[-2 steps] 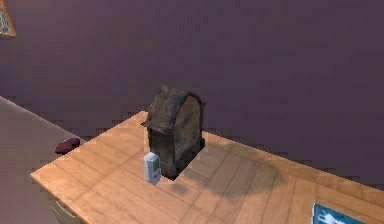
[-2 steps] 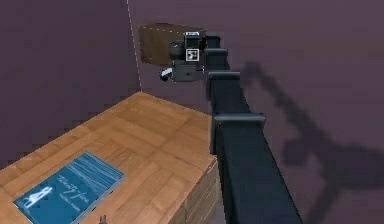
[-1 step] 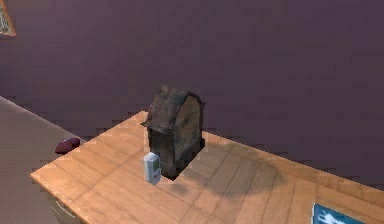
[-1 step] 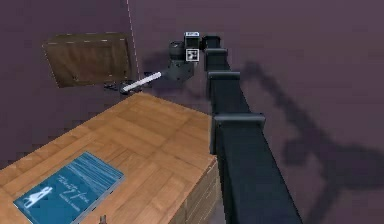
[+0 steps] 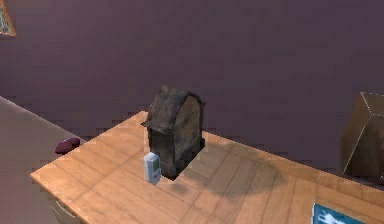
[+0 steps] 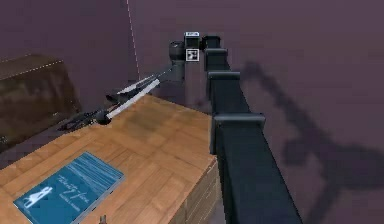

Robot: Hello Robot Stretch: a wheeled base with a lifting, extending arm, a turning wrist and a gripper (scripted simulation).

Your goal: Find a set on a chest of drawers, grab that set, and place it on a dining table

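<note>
The likeliest candidate for the set is the small white and blue thing [image 5: 152,168] at the lower middle of the forward view. It stands on the wooden top [image 5: 250,185], just in front of a dark arched thing [image 5: 175,125], though it is too small to name for sure. In the arm side view the arm [image 6: 235,110] runs up the right of the frame, and the gripper [image 6: 95,117] reaches down and left from it over the same wood [image 6: 160,140]. Its far end lies near a brown box [image 6: 35,95] at the left edge. With the surface and dark shapes right behind the fingers, I cannot tell whether the hand holds anything.

The main risk is taking the wrong thing, because the fingers sit by the box and the white thing is not seen near them. A sweep along the top could knock the arched thing over, push the small thing off the front edge, or drag the blue sheet [image 6: 75,185] at the lower left. A dark red thing [image 5: 67,145] lies beyond the wood's left edge, not on the top. The wall is close behind, so extending the arm further could jam the fingers against it.
</note>
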